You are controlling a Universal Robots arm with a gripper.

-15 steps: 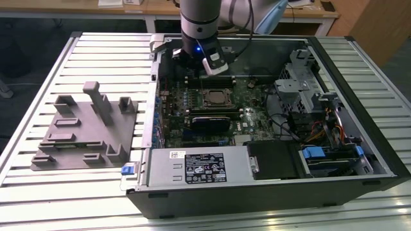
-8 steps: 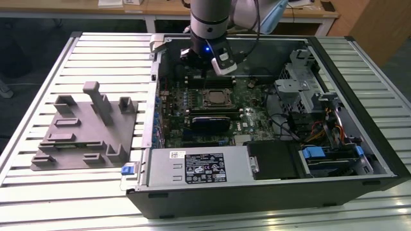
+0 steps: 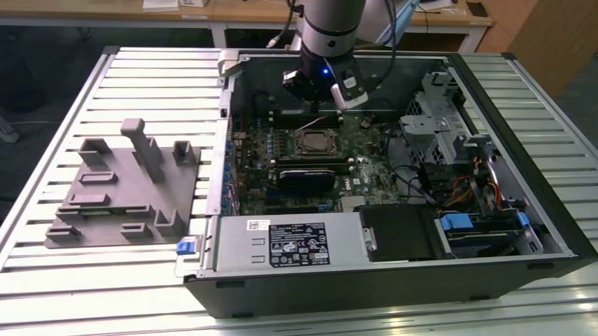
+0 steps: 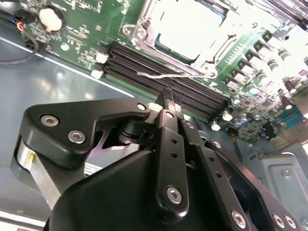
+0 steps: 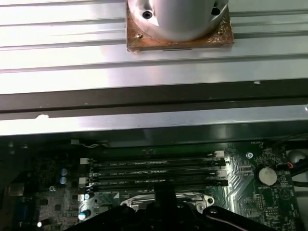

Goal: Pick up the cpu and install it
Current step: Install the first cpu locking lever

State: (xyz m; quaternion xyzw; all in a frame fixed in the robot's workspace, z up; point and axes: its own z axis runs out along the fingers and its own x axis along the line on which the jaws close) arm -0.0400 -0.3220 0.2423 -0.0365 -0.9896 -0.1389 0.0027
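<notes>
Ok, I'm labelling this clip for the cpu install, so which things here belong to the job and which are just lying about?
Job in hand:
- cpu, lying in the socket
- motherboard
- tool, above the board near the memory slots

Lying about:
- grey fixture block on the table
- power supply
- drive cage

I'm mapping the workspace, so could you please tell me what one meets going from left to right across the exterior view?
Grey fixture block → blue tab at the computer case's corner → CPU socket on the motherboard → metal drive cage.
</notes>
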